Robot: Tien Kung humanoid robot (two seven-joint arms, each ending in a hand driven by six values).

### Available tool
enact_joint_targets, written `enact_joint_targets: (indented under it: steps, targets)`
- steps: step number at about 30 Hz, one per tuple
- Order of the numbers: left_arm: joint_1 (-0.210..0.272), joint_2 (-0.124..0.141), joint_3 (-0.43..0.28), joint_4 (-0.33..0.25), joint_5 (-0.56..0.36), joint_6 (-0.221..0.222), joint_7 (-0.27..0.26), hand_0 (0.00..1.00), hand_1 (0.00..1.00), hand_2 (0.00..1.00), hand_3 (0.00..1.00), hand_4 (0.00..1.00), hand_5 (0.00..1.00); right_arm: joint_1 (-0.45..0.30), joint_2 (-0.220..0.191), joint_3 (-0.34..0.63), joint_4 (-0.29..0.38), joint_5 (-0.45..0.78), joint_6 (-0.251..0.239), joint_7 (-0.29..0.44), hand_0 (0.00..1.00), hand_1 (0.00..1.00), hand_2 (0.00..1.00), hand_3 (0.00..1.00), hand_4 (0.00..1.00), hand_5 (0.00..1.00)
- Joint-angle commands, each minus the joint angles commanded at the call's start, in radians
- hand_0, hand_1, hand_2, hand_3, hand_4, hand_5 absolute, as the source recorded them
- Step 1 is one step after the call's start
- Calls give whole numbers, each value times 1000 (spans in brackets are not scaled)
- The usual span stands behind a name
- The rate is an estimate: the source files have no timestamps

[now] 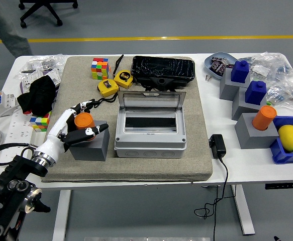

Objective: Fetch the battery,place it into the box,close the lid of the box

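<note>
In the head view, the grey box (pixel 150 129) sits mid-mat with its clear lid (pixel 152 101) raised, two yellow tape measures (pixel 107 88) and a Rubik's cube (pixel 99 68) behind. The orange battery (pixel 84 121) stands on a grey block (pixel 90 144) left of the box. The left hand (pixel 76 126) holds its fingers (pixel 86 105) wide and loose around the battery, thumb across the front.

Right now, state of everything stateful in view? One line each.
Box: lid up, open, nothing visible inside.
Battery: upright on its grey block, not lifted.
Left hand: fingers around the battery, grasp not clearly closed.
Black case: shut.
Second orange cylinder: upright on its block at the right.
Right hand: not in view.
</note>
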Motion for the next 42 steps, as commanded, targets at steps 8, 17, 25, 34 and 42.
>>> enact_joint_targets:
  steps: [8,17,25,34,42]
  targets:
    - [-4,0,22,3,-16,46,-19,844,920,897,839,998,2,0,0,-3,0,4,-1,1,926,824,797,802,998,967]
    - [-8,8,44,5,-37,156,-70,642,727,680,707,998,2,1,-1,-7,0,9,-1,2,918,823,796,801,998,974]
    - [-6,8,61,8,-29,149,-67,651,698,659,639,998,2,2,-1,-7,0,9,-2,4,918,824,795,801,998,978]
    - [-6,8,84,15,-40,154,-73,658,719,666,630,998,2,3,-2,-8,0,7,-2,2,916,823,794,801,998,989]
    - [-6,9,94,23,-52,161,-78,567,675,555,576,998,2,1,-2,-7,0,3,-2,2,916,823,794,801,998,990]
